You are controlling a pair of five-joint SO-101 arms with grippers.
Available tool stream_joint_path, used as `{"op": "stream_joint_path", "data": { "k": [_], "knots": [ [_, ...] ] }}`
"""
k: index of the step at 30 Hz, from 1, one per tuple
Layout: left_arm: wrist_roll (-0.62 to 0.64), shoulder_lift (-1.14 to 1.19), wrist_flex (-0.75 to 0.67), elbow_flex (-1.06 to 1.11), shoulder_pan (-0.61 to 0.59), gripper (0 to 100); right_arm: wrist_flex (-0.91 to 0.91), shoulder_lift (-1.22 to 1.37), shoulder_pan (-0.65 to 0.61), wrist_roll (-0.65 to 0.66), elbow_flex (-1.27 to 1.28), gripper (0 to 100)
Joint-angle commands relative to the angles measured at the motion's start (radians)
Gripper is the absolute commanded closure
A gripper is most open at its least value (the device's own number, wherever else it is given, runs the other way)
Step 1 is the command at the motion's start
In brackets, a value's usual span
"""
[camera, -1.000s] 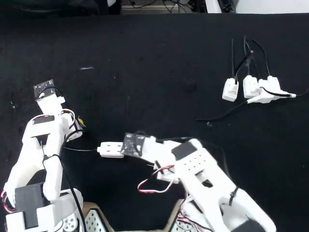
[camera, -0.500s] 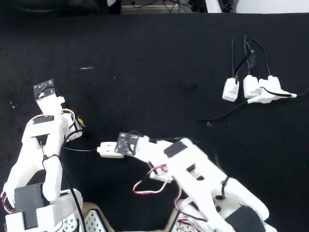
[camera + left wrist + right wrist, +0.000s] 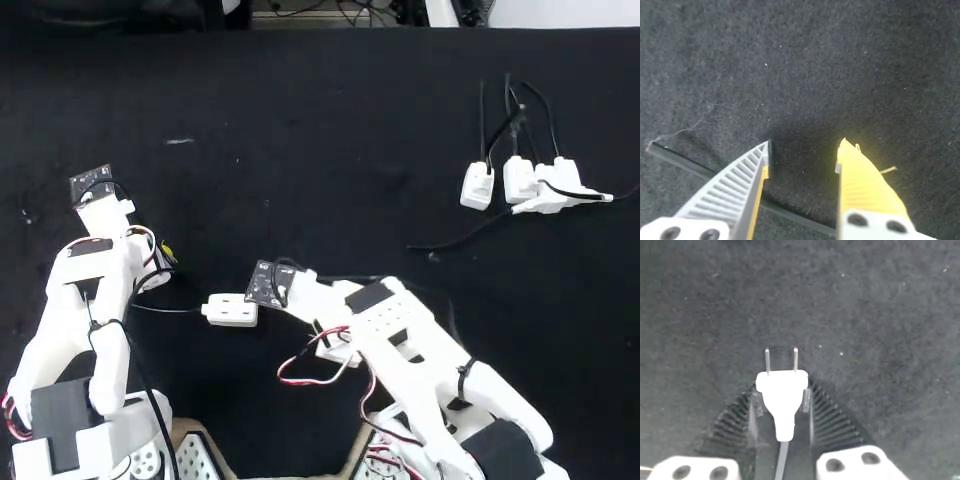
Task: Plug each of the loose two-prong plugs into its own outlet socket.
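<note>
While the right hand (image 3: pixel 781 389) is closed on a white two-prong plug (image 3: pixel 781 397), the entry reads as follows.

Item 1, right hand: ribbed fingers (image 3: pixel 832 422) clamp the plug body from both sides. Both prongs (image 3: pixel 781 360) stick out forward, clear of the fingertips, over bare black surface (image 3: pixel 320 120). The plug's cord runs back between the fingers.

Item 2, outlet socket (image 3: pixel 230 311): a white block lying loose on the surface, just beside the right hand in the high view. The hand sits off its far right corner, not in line with its end.

Item 3, left hand (image 3: pixel 802 157): open, gripping nothing, its two fingers astride a thin black cable (image 3: pixel 685 162) that lies on the surface under them.

Item 4, group of white plug and socket bodies (image 3: pixel 520 182): at the far right of the surface with black cords, well apart from both hands.

Risks, as judged:
- Nothing pins the socket. A push from the prongs would likely slide it away.
- The plug stands offset from the socket, so the prongs may strike the casing beside the slots.
- The grip is on the plug's sides only, so pressure at the tips could tilt it in the fingers.
- The trailing cord may drag and pull the plug askew.
</note>
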Motion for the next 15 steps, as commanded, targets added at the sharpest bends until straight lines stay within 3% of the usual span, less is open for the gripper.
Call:
{"op": "stream_joint_path", "data": {
  "k": [1,5,8,15],
  "knots": [
    [0.008,-0.025,-0.015,-0.002,-0.005,78,0.049,-0.012,-0.031,-0.087,-0.073,98.6],
    [0.008,-0.025,-0.015,-0.002,-0.005,78,0.114,-0.012,-0.132,-0.203,-0.082,90.3],
    [0.008,-0.025,-0.015,-0.002,-0.005,78,0.137,-0.01,-0.167,-0.172,-0.061,79.6],
    [0.008,-0.025,-0.015,-0.002,-0.005,78,0.133,-0.01,-0.164,-0.137,-0.013,85.0]
  ]
}}
